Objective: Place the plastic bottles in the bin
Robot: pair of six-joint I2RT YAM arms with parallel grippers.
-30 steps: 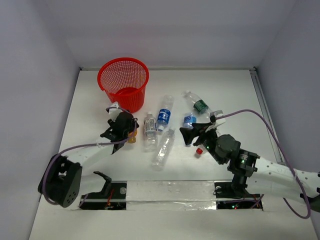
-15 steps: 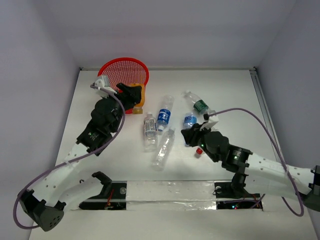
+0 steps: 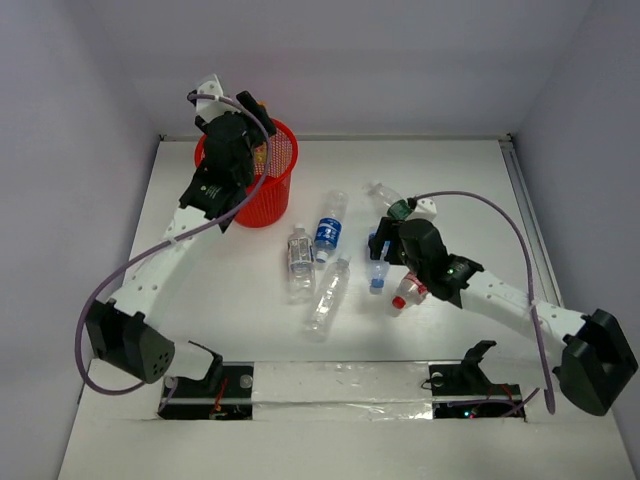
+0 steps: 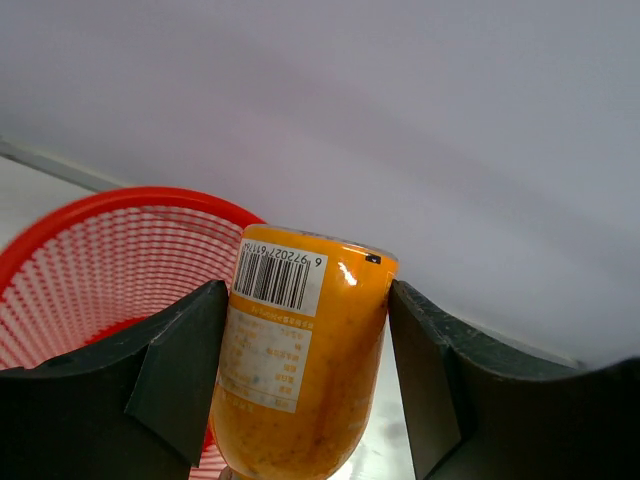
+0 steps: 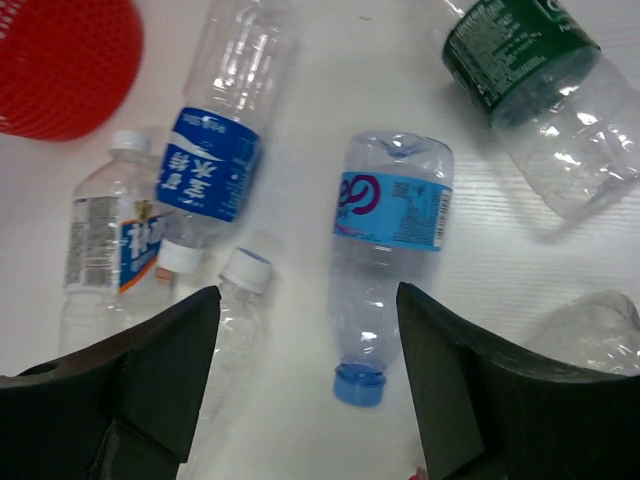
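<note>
Up at the 11 o'clock corner of the table, my left gripper hangs by the far rim of the red mesh bin, fingers pinching the orange bottle by its sides. I can't tell if it's squarely above the opening. Around 4 o'clock from the bin, my right gripper hovers with its fingers spread wide over the blue-capped bottle lying flat. From that one, the green-label bottle lies at 1 o'clock, the blue-label bottle at 10, the white-capped bottle at 9, the unlabelled bottle at 8 and the red-capped bottle at 5.
</note>
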